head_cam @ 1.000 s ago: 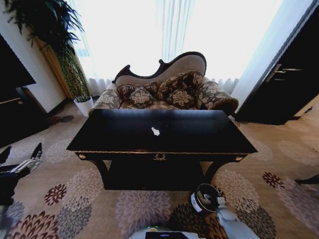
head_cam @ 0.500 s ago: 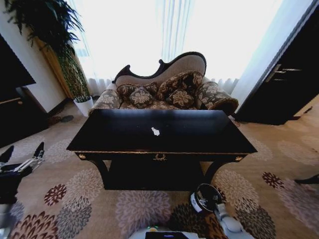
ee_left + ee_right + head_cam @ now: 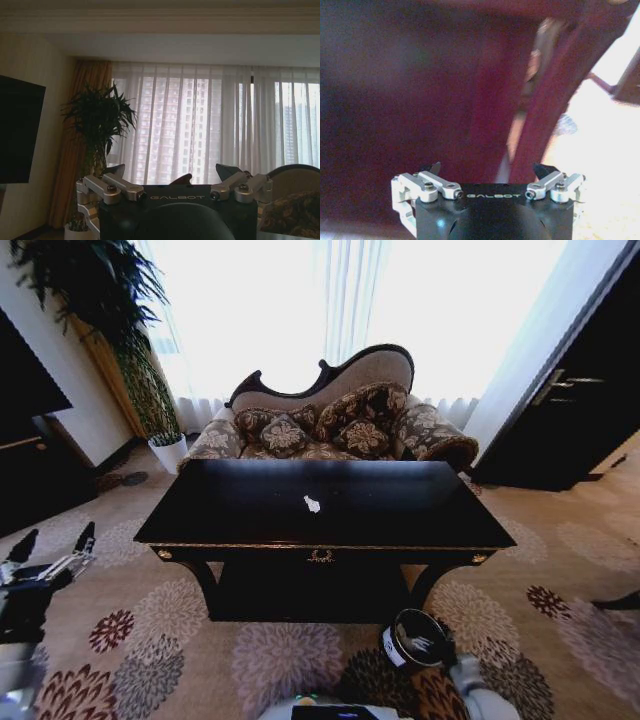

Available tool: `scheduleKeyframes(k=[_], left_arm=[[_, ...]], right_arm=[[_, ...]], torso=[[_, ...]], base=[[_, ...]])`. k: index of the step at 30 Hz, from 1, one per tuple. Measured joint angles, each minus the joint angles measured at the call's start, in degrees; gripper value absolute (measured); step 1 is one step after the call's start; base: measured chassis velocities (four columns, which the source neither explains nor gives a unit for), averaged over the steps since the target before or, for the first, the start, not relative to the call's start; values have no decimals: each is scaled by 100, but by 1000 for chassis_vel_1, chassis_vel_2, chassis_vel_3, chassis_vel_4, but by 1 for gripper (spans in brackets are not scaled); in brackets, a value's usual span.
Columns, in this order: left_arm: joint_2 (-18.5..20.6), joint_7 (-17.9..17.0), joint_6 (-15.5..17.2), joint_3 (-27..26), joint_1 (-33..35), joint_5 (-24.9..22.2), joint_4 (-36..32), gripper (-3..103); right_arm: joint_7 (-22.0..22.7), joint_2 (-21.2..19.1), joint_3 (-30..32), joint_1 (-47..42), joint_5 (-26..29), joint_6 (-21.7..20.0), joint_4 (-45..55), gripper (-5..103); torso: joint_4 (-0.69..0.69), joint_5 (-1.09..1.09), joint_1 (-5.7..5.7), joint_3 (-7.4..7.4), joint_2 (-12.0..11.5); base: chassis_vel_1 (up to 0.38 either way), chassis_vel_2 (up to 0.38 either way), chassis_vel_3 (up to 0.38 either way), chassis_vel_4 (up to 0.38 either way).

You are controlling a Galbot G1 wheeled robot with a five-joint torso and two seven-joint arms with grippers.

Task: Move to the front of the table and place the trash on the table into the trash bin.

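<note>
- Trash on the table (image 3: 250, 515): one small white paper wad (image 3: 312, 504), sitting about mid-top, a touch toward the front edge. It's well off to the right of and ahead of the left gripper (image 3: 52, 543), and ahead and to the left of the right gripper.
- Bin (image 3: 411, 639) is on the carpet in front of the table, under its right front part. It's tilted so the rim faces the head camera, white label on its side. Right arm (image 3: 470, 685) is to its right and on the near side, gripper over its mouth.
- Left gripper is out on the left side, high over the carpet, well apart from the table's left end. Fingers are spread wide, nothing between them. In its wrist view (image 3: 172, 176) the tips point at the curtains (image 3: 200, 125), with a plant (image 3: 97, 120) off to one side.
- Right gripper (image 3: 487, 170) also spread wide and holding nothing. Its wrist view looks at dark wood close up, probably the table's front and a leg, though it's too blurry to be sure.
- Sofa (image 3: 330, 420) sits behind the table by the window.
</note>
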Motion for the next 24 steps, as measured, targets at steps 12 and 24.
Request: scheduleKeyframes(k=[12, 24], left_arm=[[52, -1, 32, 1, -97, -42, 90, 100], [68, -1, 31, -2, -120, -45, 141, 100]], right_arm=[[-226, 75, 1210, -581, 840, -630, 1883, 100], [-228, -80, 1705, -599, 1402, -771, 2956, 100]], torso=[[0, 0, 0, 0, 0], [0, 2, 0, 0, 0]], base=[[0, 0, 0, 0], [0, 0, 0, 0]])
